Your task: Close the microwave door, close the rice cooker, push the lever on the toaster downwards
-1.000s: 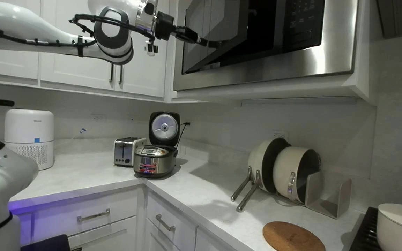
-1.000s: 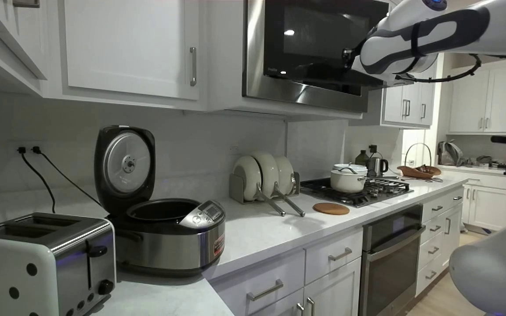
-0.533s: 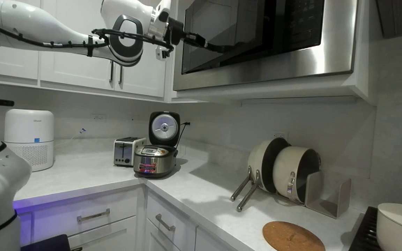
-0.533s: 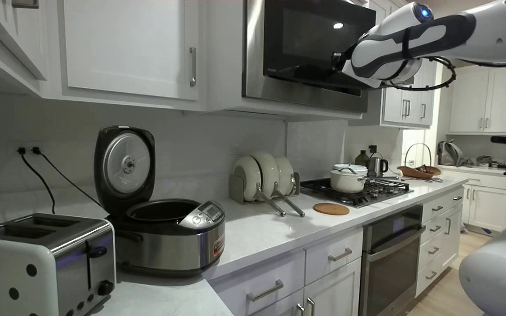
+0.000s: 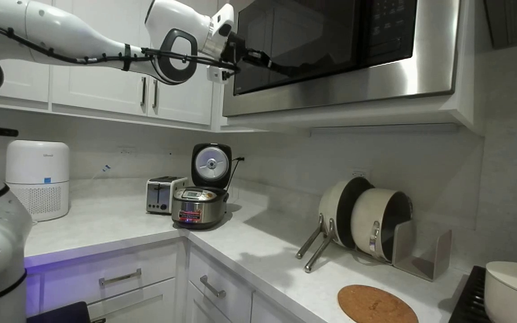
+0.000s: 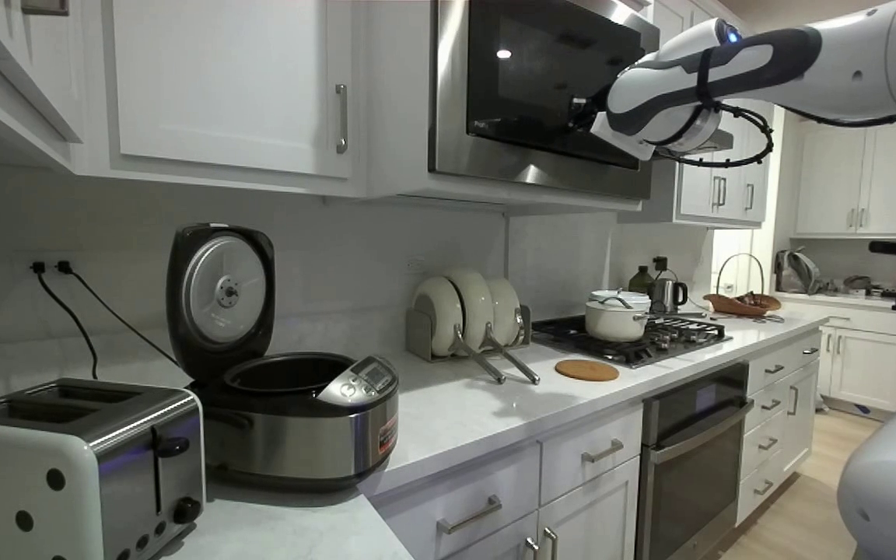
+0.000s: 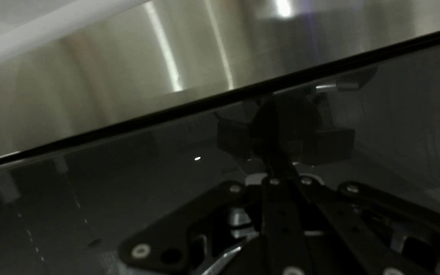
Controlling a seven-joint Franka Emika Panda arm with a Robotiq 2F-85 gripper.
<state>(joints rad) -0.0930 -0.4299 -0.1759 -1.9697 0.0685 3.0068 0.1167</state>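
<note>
In an exterior view, the arm (image 5: 79,42) is stretched rightward with a slight downward slope. On the counter (image 5: 106,206), well below the gripper (image 5: 267,63), the toaster (image 5: 164,196) is set just beside the rice cooker (image 5: 204,208), whose lid (image 5: 211,163) is raised. Farther right and higher, the microwave door (image 5: 312,36) is seen directly ahead of the fingers (image 5: 258,56), about flush with the steel frame (image 5: 375,87). The fingers are pressed together with nothing held, and their tips, mirrored in the dark glass (image 7: 147,172), appear to be rested against it.
</note>
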